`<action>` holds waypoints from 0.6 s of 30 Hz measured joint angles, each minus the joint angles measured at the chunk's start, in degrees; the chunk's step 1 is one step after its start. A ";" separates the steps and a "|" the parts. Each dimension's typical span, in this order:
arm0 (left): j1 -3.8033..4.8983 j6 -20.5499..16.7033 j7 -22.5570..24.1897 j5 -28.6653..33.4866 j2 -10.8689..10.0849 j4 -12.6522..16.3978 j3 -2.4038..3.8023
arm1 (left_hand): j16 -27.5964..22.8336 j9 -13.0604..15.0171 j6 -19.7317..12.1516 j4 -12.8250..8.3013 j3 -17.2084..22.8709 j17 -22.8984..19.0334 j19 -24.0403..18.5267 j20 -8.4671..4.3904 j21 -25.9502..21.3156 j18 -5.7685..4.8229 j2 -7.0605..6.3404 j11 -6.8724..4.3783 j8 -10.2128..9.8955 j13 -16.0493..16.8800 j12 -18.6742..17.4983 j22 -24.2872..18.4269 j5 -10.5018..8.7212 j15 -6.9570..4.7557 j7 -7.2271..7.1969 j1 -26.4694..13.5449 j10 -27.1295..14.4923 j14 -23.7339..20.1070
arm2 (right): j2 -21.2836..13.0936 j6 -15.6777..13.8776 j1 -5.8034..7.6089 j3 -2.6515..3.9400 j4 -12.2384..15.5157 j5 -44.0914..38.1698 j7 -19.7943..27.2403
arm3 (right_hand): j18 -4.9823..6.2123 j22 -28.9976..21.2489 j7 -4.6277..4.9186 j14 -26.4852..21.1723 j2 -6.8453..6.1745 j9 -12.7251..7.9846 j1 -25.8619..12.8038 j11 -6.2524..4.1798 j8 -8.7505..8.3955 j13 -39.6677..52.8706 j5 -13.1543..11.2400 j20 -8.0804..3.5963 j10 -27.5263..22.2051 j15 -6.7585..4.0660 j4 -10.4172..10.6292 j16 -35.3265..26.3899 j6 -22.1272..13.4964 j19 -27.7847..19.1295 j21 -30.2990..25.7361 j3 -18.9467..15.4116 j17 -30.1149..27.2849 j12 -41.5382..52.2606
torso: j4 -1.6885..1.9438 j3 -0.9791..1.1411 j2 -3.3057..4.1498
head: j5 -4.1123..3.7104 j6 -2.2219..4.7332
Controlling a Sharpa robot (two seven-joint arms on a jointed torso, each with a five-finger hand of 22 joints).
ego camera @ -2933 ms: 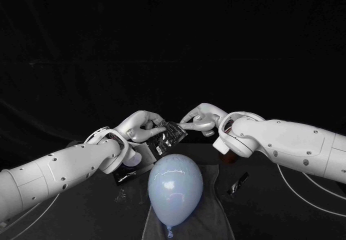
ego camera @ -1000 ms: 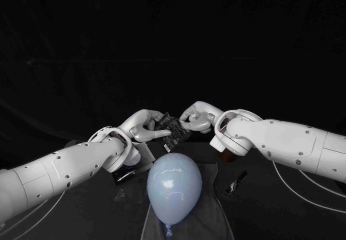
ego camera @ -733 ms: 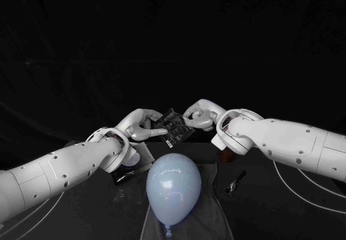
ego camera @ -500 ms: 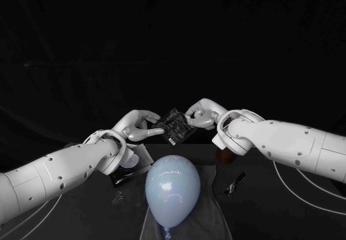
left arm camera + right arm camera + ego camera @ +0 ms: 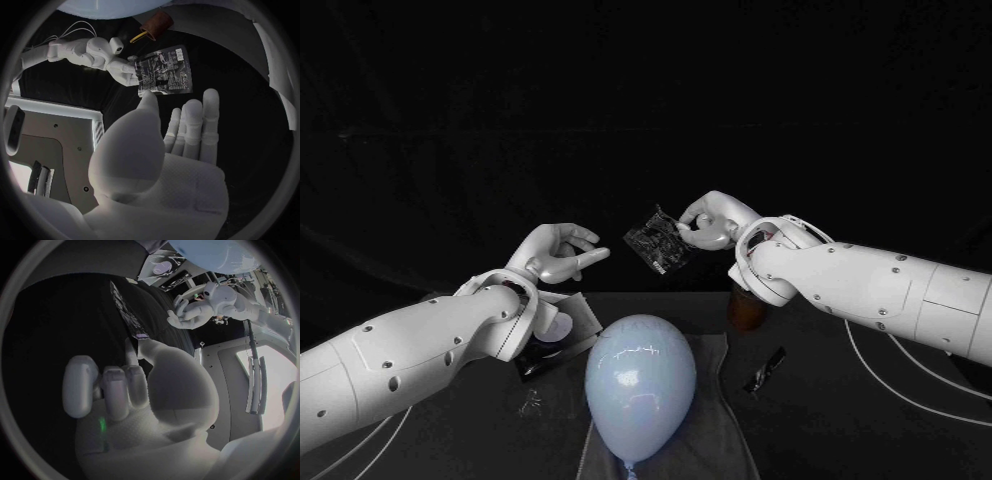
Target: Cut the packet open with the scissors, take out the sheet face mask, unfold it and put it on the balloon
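A dark, shiny packet point(image 5: 655, 240) hangs in the air above the table, pinched at one edge by my right hand point(image 5: 705, 222). The left wrist view shows the same packet point(image 5: 164, 70) flat on, with printed text, and the right hand point(image 5: 119, 68) gripping its side. It appears edge-on as a thin packet point(image 5: 127, 313) in the right wrist view. My left hand point(image 5: 560, 250) floats to the left of the packet, apart from it, fingers spread and holding nothing. A pale blue balloon point(image 5: 640, 375) lies on a grey mat point(image 5: 715, 440) below.
A brown cylinder point(image 5: 747, 308) stands behind the balloon on the right. A thin dark tool point(image 5: 764, 372) lies right of the balloon. A white round object and dark wrappers point(image 5: 548, 350) sit by my left forearm.
My left hand has let go of the packet and moved left. My right hand has carried the packet to the right on its own.
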 measured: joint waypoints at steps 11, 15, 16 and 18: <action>-0.01 0.88 -3.01 2.74 0.88 2.84 0.13 | 3.28 3.10 3.28 0.07 -2.23 4.10 2.63 -2.15 1.64 -0.17 3.99 -2.50 9.29 2.27 6.42 0.83 0.00 -2.64 0.10 -5.73 4.45 5.72 | 0.97 -0.87 -0.10 0.00 -0.36 -2.29 -1.81 | -0.01 -0.02 -0.10 0.06 0.00 0.00 0.00 0.00 0.22 -0.04 -0.21 0.02 -0.01 -0.06 0.00 0.00 -0.08 -0.02 0.00 0.00 0.00 0.23 | -0.02 0.00 -0.01 | -0.19 0.41; -0.01 3.36 -4.46 3.82 2.56 2.71 0.13 | 3.28 1.10 6.76 0.07 -4.59 5.02 3.80 -2.99 2.41 -0.25 6.58 -3.58 6.59 -0.24 1.52 1.88 0.00 -3.61 -0.69 -9.43 10.66 7.75 | 1.21 -0.88 -0.14 0.00 0.20 -2.79 -2.31 | 0.00 -0.01 -0.11 0.06 0.00 0.00 0.00 0.01 0.29 -0.03 -0.03 -0.02 -0.01 -0.06 0.00 -0.01 -0.09 0.01 -0.01 -0.01 -0.02 0.23 | -0.03 0.04 -0.01 | -0.11 0.50; -0.01 3.87 -4.75 4.14 2.89 2.59 0.13 | 3.28 0.73 7.42 0.09 -5.34 5.17 4.00 -3.19 2.41 -0.26 6.92 -3.75 5.99 -0.76 0.33 1.96 0.00 -3.82 -0.91 -10.73 11.87 7.97 | 1.27 -0.87 -0.15 0.00 0.32 -2.89 -2.41 | 0.00 -0.01 -0.11 0.06 0.00 0.00 0.00 0.01 0.29 -0.03 0.04 -0.03 -0.01 -0.06 0.00 -0.02 -0.09 0.03 -0.01 -0.01 -0.03 0.23 | -0.03 0.04 -0.01 | -0.11 0.52; -0.01 4.85 -5.35 4.86 3.48 2.29 0.13 | 3.28 0.08 8.53 0.14 -6.86 5.91 4.67 -3.39 2.91 -0.28 7.48 -4.00 4.89 -1.53 -1.91 2.69 0.00 -3.92 -1.06 -13.54 13.70 8.90 | 1.41 -0.83 -0.16 0.00 0.57 -3.12 -2.61 | 0.00 0.00 -0.11 0.06 0.00 0.00 0.00 0.01 0.30 -0.02 0.05 -0.05 -0.01 -0.06 0.00 -0.07 -0.09 0.05 -0.01 -0.01 -0.05 0.23 | -0.05 0.07 -0.01 | -0.14 0.53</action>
